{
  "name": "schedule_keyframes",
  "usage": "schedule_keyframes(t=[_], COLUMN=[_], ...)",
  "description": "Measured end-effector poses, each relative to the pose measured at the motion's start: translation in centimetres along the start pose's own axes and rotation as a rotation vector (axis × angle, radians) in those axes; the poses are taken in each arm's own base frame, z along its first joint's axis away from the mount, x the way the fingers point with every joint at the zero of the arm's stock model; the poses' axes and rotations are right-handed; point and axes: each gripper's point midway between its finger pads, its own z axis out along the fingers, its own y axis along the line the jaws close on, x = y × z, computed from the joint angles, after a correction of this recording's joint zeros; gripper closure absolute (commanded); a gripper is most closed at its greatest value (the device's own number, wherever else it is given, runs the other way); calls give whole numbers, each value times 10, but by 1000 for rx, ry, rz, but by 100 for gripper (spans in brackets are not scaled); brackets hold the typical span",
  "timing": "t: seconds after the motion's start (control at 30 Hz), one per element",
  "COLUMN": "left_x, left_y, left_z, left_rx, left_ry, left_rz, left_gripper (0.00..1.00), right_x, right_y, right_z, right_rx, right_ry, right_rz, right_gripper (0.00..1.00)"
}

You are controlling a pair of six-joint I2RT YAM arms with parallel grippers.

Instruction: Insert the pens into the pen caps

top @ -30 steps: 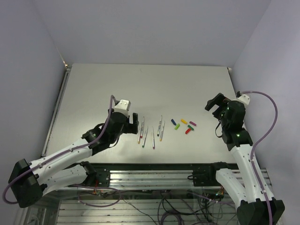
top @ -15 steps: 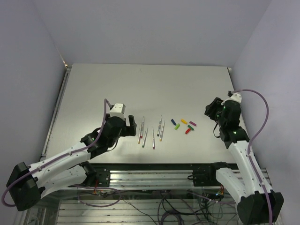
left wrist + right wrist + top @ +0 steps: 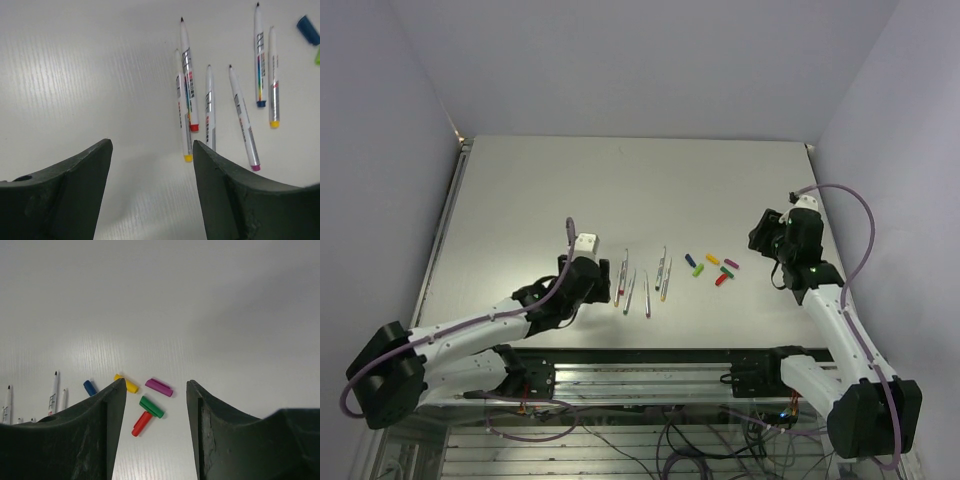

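1. Six pens (image 3: pixel 187 75) lie uncapped near the front middle of the table (image 3: pixel 620 180). They are almost parallel, with the tips pointing away from the arms, so one can be taken at a time.
2. The caps (image 3: pixel 151 407) lie in a loose group just right of the pens. None of them is on a pen.
3. The left claw (image 3: pixel 150 147) hangs just left of the pens, spread and empty. I think it is lining up for the nearest pen.
4. The right claw (image 3: pixel 155 382) faces the caps from the right, also spread and holding nothing.
5. Each pen is a thin silvery-white barrel with a dark fine tip and a small coloured end. The caps are short and bright.
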Motion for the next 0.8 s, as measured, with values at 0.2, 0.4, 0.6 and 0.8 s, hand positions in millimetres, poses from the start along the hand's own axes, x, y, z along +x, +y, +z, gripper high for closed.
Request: schedule_keyframes(t=[0.2, 0.4, 0.6, 0.8], left_x=[25, 39, 42, 43], left_y=[-1, -5, -9, -14], left_z=[16, 27, 36, 45], left_rx=[-35, -43, -42, -44], left_ry=[62, 90, 92, 95], left_rz=[57, 82, 85, 91], left_gripper=[32, 31, 30, 31], right_x=[6, 16, 25, 36], right_y=[5, 14, 31, 48], right_z=[5, 13, 20, 26], right_rx=[-23, -48, -60, -61], right_ry=[28, 64, 101, 129], right_rz=[-15, -46, -121, -192], right_gripper=[51, 52, 52, 54])
